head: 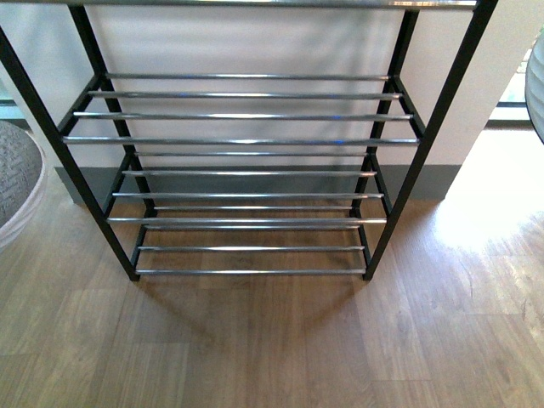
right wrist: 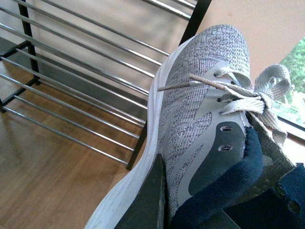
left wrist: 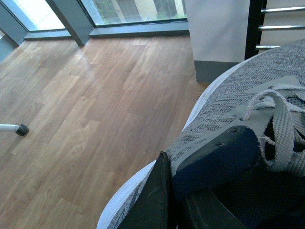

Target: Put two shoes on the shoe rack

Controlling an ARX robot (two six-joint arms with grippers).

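Observation:
The shoe rack [head: 246, 140] stands ahead in the front view, a black frame with chrome rod shelves that carry nothing. The left shoe [left wrist: 238, 95], grey knit with a white sole and navy collar, is held off the floor by my left gripper [left wrist: 178, 205], which is shut on its collar side. At the front view's far left edge only a part of the left shoe [head: 13, 178] shows. My right gripper [right wrist: 183, 210] is shut on the collar side of the right shoe [right wrist: 200, 95], whose toe points at the shoe rack [right wrist: 95, 62]. A sliver of the right shoe [head: 535, 81] shows at the far right.
Wooden floor [head: 272, 340] spreads in front of the rack. Behind it is a white wall with a grey skirting [head: 442, 183]. The left wrist view shows floor-level windows [left wrist: 133, 12] and a white furniture leg with a black foot [left wrist: 19, 129].

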